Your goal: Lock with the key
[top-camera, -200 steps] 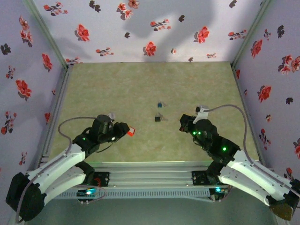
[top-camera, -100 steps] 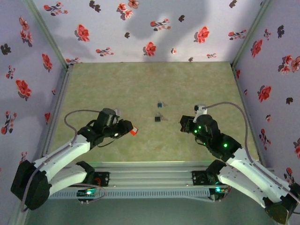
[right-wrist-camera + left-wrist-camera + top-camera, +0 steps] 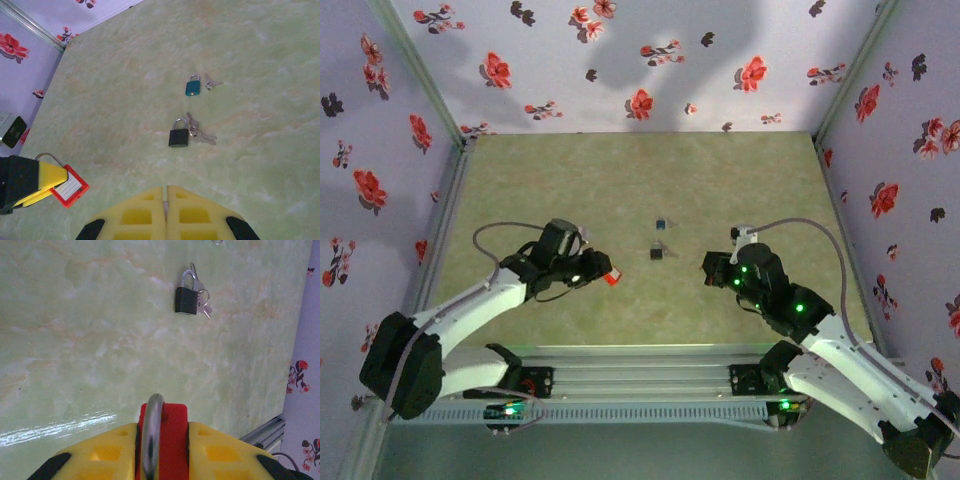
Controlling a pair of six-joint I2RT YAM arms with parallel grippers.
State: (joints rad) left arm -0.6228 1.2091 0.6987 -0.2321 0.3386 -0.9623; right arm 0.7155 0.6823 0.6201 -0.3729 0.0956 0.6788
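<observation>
Marbled table (image 3: 620, 180), left end effector (image 3: 599, 272) gripping padlock (image 3: 175, 430)

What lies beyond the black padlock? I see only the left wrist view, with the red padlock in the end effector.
Observer: A blue padlock, farther from the arms, with a key beside it.
Operator: Where is the right end effector?
Observer: The right end effector is shut on a key, facing the black padlock.
Operator: Anything on the red padlock?
Observer: The red padlock has a white lined label on one face.
</observation>
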